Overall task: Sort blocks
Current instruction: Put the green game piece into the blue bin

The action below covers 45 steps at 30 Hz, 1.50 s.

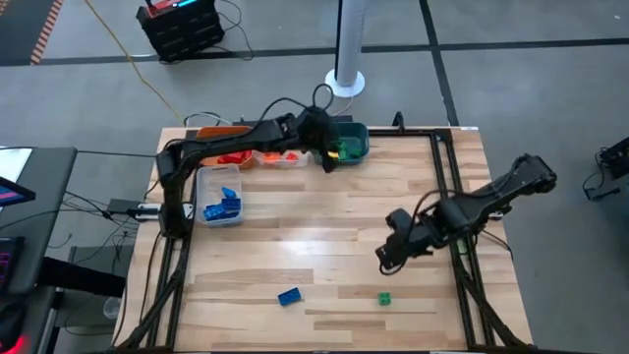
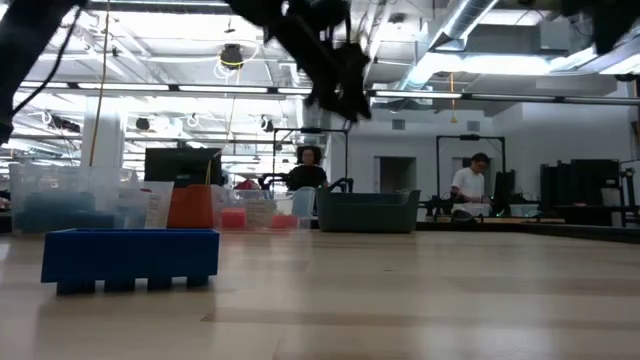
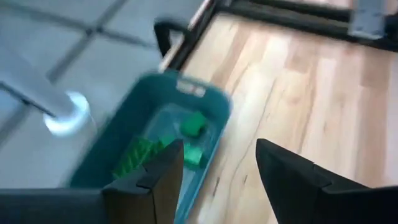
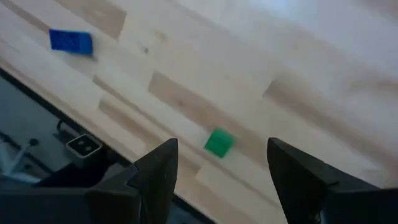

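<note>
Fingers of both our grippers stand apart with nothing between them. Our left gripper (image 1: 329, 149) hangs over the teal bin (image 1: 355, 133) at the table's far edge, and its wrist view shows green blocks (image 3: 194, 123) lying inside that bin (image 3: 130, 124). Our right gripper (image 1: 386, 258) hovers over the open wood toward the near right, above and a little beyond a small green block (image 1: 385, 297), which lies loose near the front edge; in the wrist view that block (image 4: 219, 142) sits between our two fingers (image 4: 158, 171), well below them. A blue block (image 1: 289, 296) lies left of it, well apart, also near the front edge, and fills the low view's foreground (image 2: 131, 258). Along the far edge, left of the teal bin, we see a clear bin with red and orange blocks (image 1: 278, 155), an orange bin (image 1: 222, 133), and nearer us a clear bin holding blue blocks (image 1: 222, 205). Two people (image 2: 306, 170) show in the room behind the table (image 1: 324, 216).
</note>
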Each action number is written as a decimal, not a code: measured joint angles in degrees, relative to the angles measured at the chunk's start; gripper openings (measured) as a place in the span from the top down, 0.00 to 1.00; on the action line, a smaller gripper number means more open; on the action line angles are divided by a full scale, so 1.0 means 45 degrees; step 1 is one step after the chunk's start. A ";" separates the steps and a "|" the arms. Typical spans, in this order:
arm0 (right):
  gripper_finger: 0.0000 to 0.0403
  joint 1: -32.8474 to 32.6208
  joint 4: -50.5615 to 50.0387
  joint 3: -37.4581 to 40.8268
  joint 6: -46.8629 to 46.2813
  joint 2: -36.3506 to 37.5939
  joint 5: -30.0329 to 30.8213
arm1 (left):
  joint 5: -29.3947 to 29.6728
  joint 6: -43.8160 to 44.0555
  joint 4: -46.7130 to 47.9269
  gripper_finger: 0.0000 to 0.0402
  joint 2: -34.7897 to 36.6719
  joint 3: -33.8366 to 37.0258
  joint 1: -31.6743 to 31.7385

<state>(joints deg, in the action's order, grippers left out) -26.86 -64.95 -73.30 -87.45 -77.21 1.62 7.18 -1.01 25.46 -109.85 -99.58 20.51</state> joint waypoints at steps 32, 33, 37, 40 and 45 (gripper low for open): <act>0.37 -0.2343 0.3152 -0.0081 -0.7581 -0.6683 -0.1411 | 0.1311 0.1925 0.2483 0.60 1.1289 0.7993 -0.4478; 0.37 -0.2339 0.3139 -0.0081 -0.7581 -0.6759 -0.1406 | 0.1311 0.1977 0.2614 0.60 1.1285 0.7993 -0.4524; 0.37 -0.2312 0.2825 -0.0082 -0.7610 -0.6887 -0.1406 | 0.1298 0.2080 0.3027 0.60 1.1285 0.7993 -0.4750; 0.37 -0.2159 0.2492 -0.0094 -0.7576 -0.6968 -0.1393 | 0.1276 0.2010 0.3097 0.60 1.1285 0.7993 -0.4890; 0.37 -0.1923 0.2810 -0.0081 -0.6804 -0.7496 -0.1392 | 0.1273 0.1742 0.3092 0.60 1.1285 0.7993 -0.4911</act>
<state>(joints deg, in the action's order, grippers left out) -35.52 -52.30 -73.67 -118.06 -110.94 -4.64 12.91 6.83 39.38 -59.07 -63.61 -1.58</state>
